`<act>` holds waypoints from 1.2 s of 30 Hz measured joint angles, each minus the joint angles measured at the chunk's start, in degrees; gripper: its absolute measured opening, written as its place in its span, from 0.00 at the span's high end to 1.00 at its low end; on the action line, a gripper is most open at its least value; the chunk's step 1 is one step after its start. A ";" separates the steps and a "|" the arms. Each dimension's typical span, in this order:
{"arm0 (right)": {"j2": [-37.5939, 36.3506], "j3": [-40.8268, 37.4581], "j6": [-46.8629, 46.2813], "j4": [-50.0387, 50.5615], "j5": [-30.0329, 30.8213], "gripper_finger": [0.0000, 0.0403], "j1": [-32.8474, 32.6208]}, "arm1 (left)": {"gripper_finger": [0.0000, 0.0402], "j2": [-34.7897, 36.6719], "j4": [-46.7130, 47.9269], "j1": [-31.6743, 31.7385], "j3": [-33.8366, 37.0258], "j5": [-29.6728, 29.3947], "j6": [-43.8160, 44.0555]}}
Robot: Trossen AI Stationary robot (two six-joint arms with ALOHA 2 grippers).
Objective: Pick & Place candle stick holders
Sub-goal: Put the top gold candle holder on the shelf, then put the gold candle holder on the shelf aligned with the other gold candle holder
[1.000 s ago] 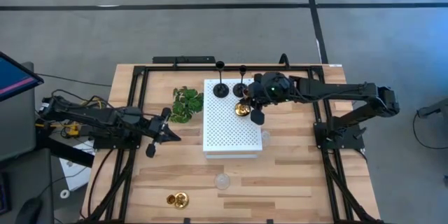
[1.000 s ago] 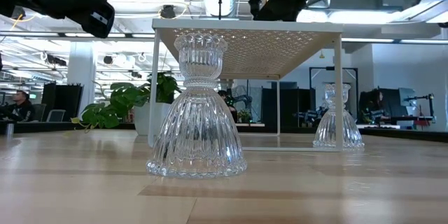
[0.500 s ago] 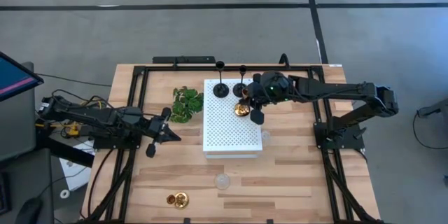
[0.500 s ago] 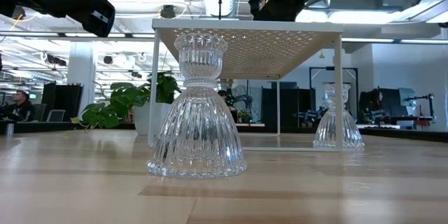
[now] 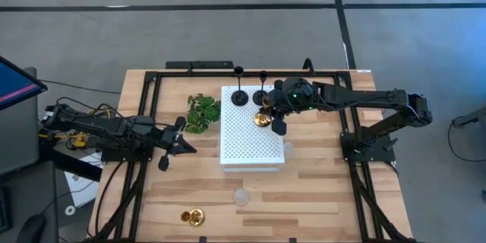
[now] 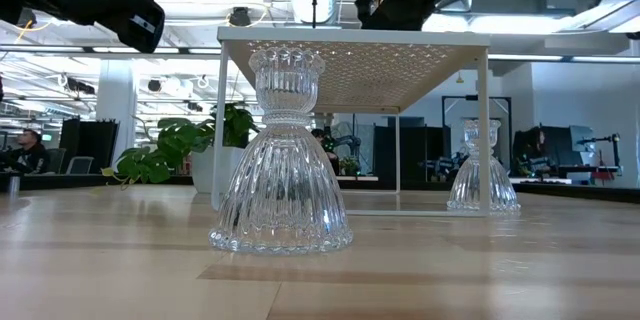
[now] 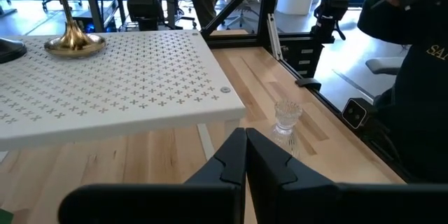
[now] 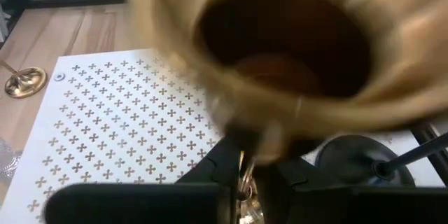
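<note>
A gold candle stick holder [image 5: 263, 119] stands on the white perforated board [image 5: 250, 148] near its far right corner, and my right gripper [image 5: 272, 114] is shut on it. Two black holders [image 5: 239, 96] [image 5: 260, 96] stand at the board's far edge. A second gold holder [image 5: 192, 216] and a clear glass holder [image 5: 241, 196] stand on the table near the front edge. Another glass holder [image 5: 287, 149] stands by the board's right side. My left gripper [image 5: 179, 138] is shut and empty, left of the board. My right gripper pinches the gold holder's thin stem [image 8: 242, 176] between its two fingers, below the cup [image 8: 280, 49]. The fingers come from above, slanting from the table's right. The holder stands upright with its round base [image 7: 73, 42] on the board.
A green potted plant stands left of the board, between it and my left gripper. The board stands raised on legs [image 6: 222, 120] above the wooden table. A black frame [image 5: 144, 114] runs around the table's edges.
</note>
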State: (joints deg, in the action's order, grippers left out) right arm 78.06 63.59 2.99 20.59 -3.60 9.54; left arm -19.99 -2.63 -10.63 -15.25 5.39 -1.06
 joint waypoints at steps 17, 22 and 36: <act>0.00 -0.02 0.63 0.20 0.01 0.68 -0.04 | 0.98 0.00 0.00 0.00 0.00 0.00 -0.02; -0.99 -0.02 1.85 3.49 0.44 0.54 -0.02 | 0.98 0.00 0.00 -0.01 0.00 0.00 -0.02; -14.86 -0.04 0.35 22.61 1.12 0.57 2.88 | 0.98 0.00 0.00 0.00 0.00 0.00 0.00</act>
State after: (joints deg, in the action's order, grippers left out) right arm 63.20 63.55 3.34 43.20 -2.47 12.42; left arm -19.99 -2.63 -10.63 -15.25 5.39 -1.06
